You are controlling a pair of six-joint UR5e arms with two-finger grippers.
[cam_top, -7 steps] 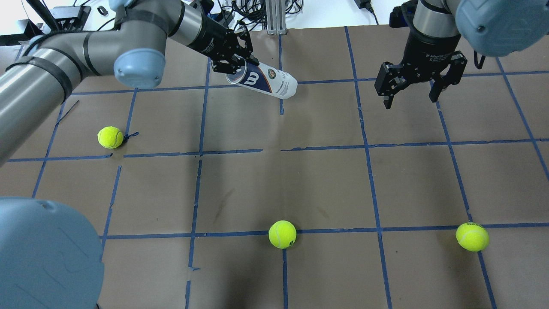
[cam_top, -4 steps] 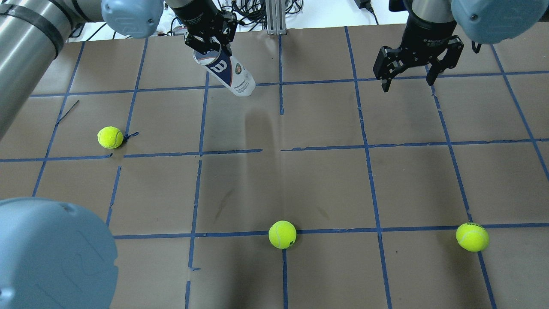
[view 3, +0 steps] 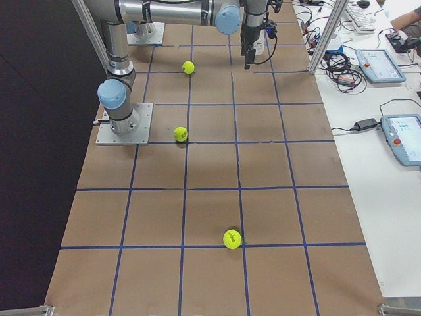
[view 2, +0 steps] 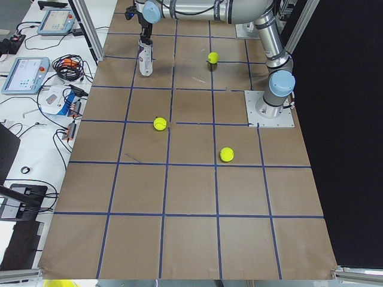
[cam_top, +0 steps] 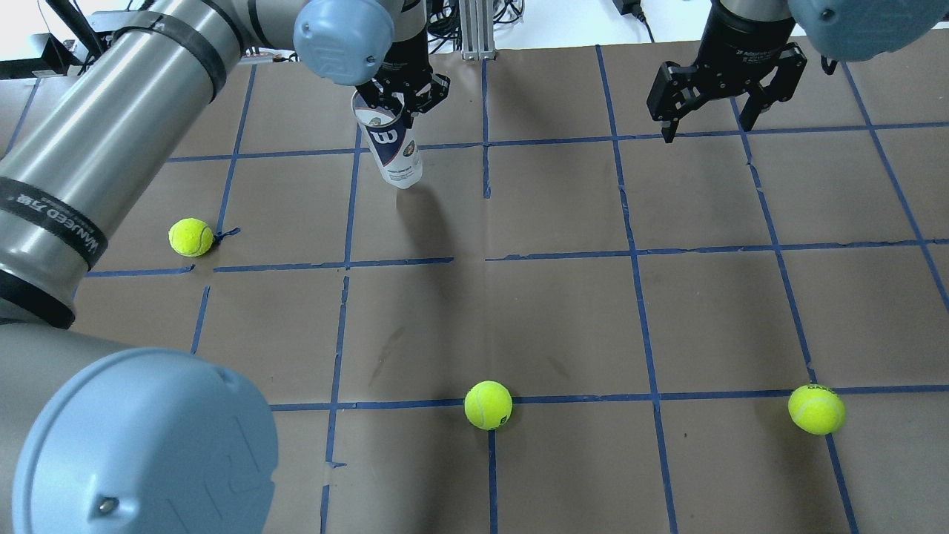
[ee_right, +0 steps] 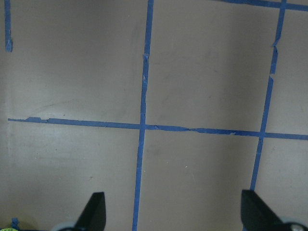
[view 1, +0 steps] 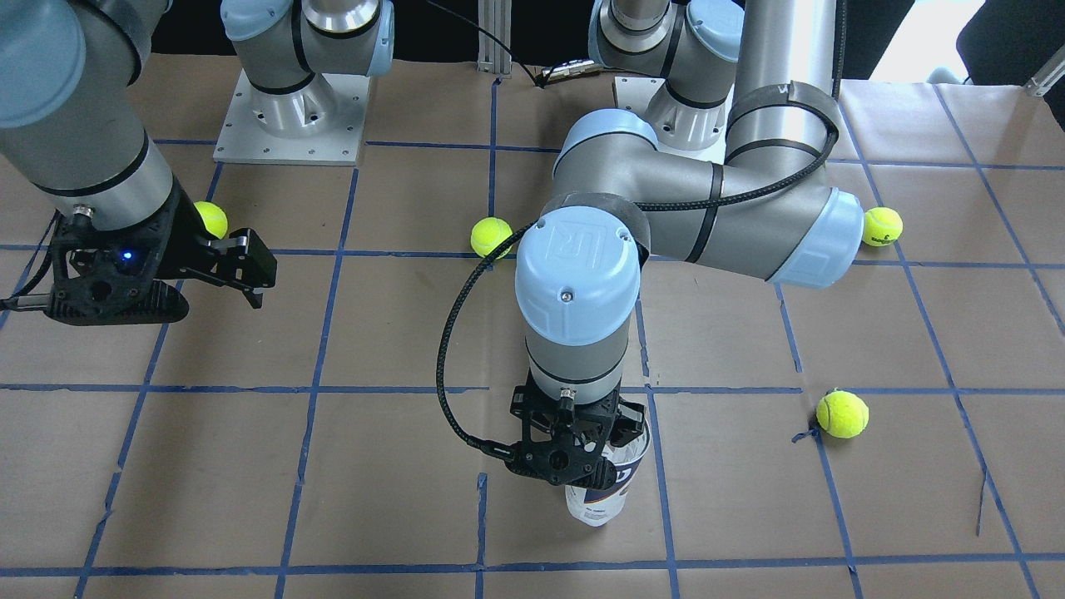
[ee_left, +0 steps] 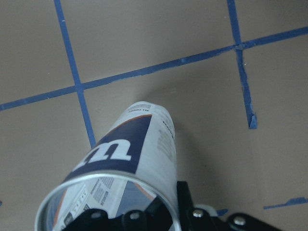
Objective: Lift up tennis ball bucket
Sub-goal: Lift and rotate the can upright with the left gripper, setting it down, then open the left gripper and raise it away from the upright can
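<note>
The desk (cam_top: 556, 319) is covered in brown paper and ruled into large squares by blue tape (cam_top: 634, 256). Beyond its far edge, past both pincers in the overhead view, sit a tangle of cables (cam_top: 508, 13) and an aluminium post (cam_top: 474, 30). The side views show a white bench (view 3: 355, 197) alongside, carrying a teach pendant (view 3: 402, 138) and more wiring. Four balls lie loose on the paper, all well apart from either pincer. The first tennis ball (cam_top: 191, 237) is on the left pincer's side. The second tennis ball (cam_top: 488, 405) and the third tennis ball (cam_top: 816, 409) are much nearer the robot than either pincer.

The left pincer (cam_top: 400, 100) points down and is clenched on the silvery rim of the tennis ball bucket (cam_top: 394, 152), its fingers close together on the rim. The bucket hangs directly beneath it, open mouth up and slightly tilted, with the navy label facing the overhead camera. Its closed end is low by the paper, with its shadow starting right beside it; whether it touches the desk cannot be told. The left wrist view looks down the bucket's length from the rim.

The right pincer (cam_top: 708, 126) is released, its fingers spread wide with nothing between them. It hovers over bare paper and a tape crossing, well apart from the bucket.
</note>
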